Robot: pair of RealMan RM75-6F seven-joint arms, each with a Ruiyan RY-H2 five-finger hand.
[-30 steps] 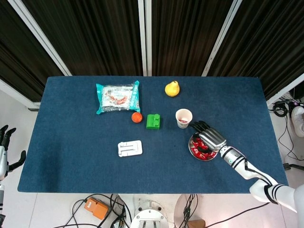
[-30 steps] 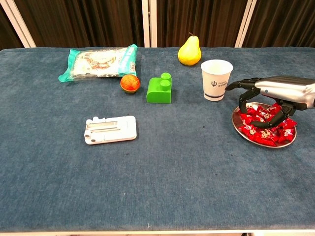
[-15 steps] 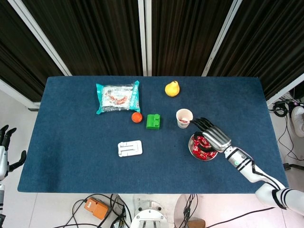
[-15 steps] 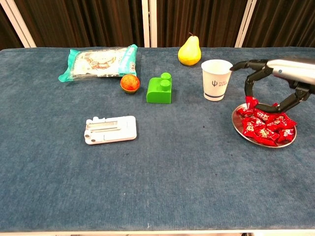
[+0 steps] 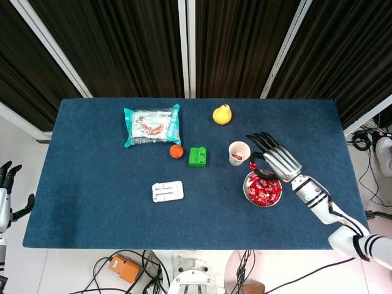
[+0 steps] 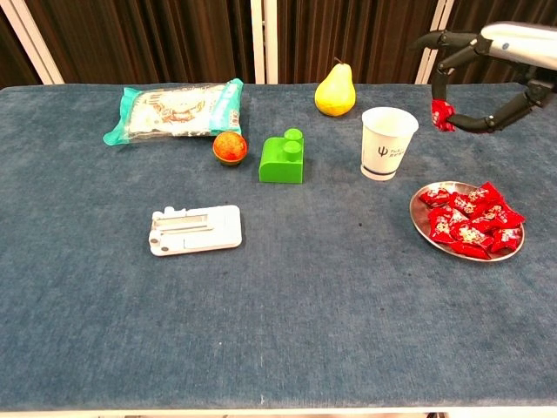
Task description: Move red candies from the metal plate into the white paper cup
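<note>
The metal plate [image 6: 419, 220] [image 5: 245, 188] at the right holds a heap of red candies [image 6: 471, 223] [image 5: 264, 191]. Just left of and behind it stands the white paper cup [image 6: 387, 143] [image 5: 237, 152], with something red inside in the head view. My right hand [image 6: 492, 68] [image 5: 277, 161] hovers above the table between cup and plate, pinching one red candy [image 6: 443, 114] [image 5: 254, 166] between thumb and a finger while the other fingers spread. The candy hangs just right of the cup's rim. My left hand [image 5: 6, 187] is off the table at the far left edge, fingers apart and empty.
A yellow pear [image 6: 335, 91] stands behind the cup. Left of the cup are a green block [image 6: 283, 158], a small orange ball [image 6: 230, 147] and a snack packet [image 6: 175, 109]. A white flat holder [image 6: 195, 229] lies in the middle-left.
My right hand has risen from the plate with one red candy pinched in it and moved up and back toward the cup. The left hand stayed put.
</note>
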